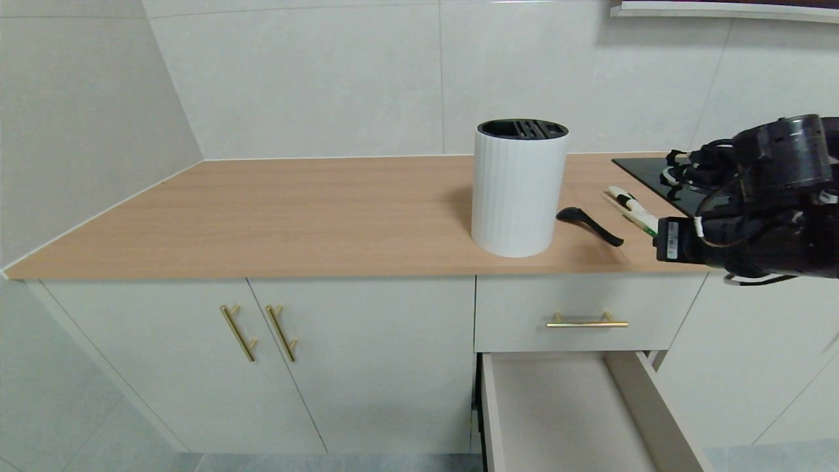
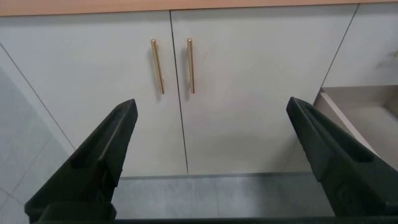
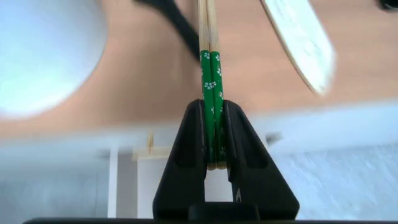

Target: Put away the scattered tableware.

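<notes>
My right gripper (image 3: 211, 134) is shut on a pair of wooden chopsticks with green ends (image 3: 210, 68), at the counter's front right edge. In the head view the chopsticks (image 1: 634, 217) reach from my right arm toward the back. Beside them on the counter lie a white utensil (image 1: 630, 202) and a black spoon (image 1: 588, 223). The white cylindrical holder with a black slotted top (image 1: 518, 187) stands left of the spoon. My left gripper (image 2: 211, 155) hangs open low in front of the cabinet doors, holding nothing.
A drawer (image 1: 564, 413) stands pulled open below the counter's right part, with a closed drawer (image 1: 586, 320) above it. A black cooktop (image 1: 655, 174) lies at the back right. Two cabinet doors with gold handles (image 1: 259, 331) are under the left part.
</notes>
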Available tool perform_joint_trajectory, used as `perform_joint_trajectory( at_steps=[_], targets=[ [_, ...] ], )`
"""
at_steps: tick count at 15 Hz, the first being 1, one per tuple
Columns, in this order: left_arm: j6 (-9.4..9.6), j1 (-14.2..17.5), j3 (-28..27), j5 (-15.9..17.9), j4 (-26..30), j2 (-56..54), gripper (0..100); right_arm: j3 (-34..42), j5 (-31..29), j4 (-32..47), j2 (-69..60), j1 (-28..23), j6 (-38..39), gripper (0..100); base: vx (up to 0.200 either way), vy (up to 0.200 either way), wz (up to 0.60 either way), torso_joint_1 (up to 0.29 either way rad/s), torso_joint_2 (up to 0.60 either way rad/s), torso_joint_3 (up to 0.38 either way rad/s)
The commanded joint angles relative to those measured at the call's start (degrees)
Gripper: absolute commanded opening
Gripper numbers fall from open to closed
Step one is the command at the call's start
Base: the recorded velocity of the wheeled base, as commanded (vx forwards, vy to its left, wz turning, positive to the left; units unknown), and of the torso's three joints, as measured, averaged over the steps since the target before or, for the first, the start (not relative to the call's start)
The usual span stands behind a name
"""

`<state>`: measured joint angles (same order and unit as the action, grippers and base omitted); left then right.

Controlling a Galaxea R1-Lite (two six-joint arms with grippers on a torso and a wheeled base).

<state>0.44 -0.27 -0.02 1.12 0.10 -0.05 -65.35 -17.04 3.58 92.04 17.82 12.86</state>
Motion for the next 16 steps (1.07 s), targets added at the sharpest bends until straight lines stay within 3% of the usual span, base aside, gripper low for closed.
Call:
perform_joint_trajectory(
  at_steps=[1, 3, 6, 9, 16],
  targets=[
    [0.00, 0.00, 0.02, 0.02, -0.01, 0.05, 100, 3.13, 2.19, 6.17, -10.48, 2.92, -0.03, 0, 0.000, 0.000, 0.00, 0.000, 0.00, 0.000],
    [0.00, 0.00, 0.02, 0.02, -0.01, 0.05, 100, 3.83, 2.89, 12.24, -13.99, 4.41, 0.50, 0, 0.000, 0.000, 0.00, 0.000, 0.00, 0.000],
    [0.00, 0.00, 0.02, 0.02, -0.01, 0.05, 100, 3.65, 9.66, 19.88, -18.39, 4.94, 0.32, 0, 0.000, 0.000, 0.00, 0.000, 0.00, 0.000],
    [0.00, 0.00, 0.02, 0.02, -0.01, 0.05, 100, 5.85, 16.25, 20.06, -21.99, 5.56, -0.64, 0, 0.000, 0.000, 0.00, 0.000, 0.00, 0.000],
    [0.00, 0.00, 0.02, 0.02, -0.01, 0.05, 100, 9.46, 16.95, 19.97, -21.29, 11.27, -2.05, 0, 0.000, 0.000, 0.00, 0.000, 0.00, 0.000]
  ],
)
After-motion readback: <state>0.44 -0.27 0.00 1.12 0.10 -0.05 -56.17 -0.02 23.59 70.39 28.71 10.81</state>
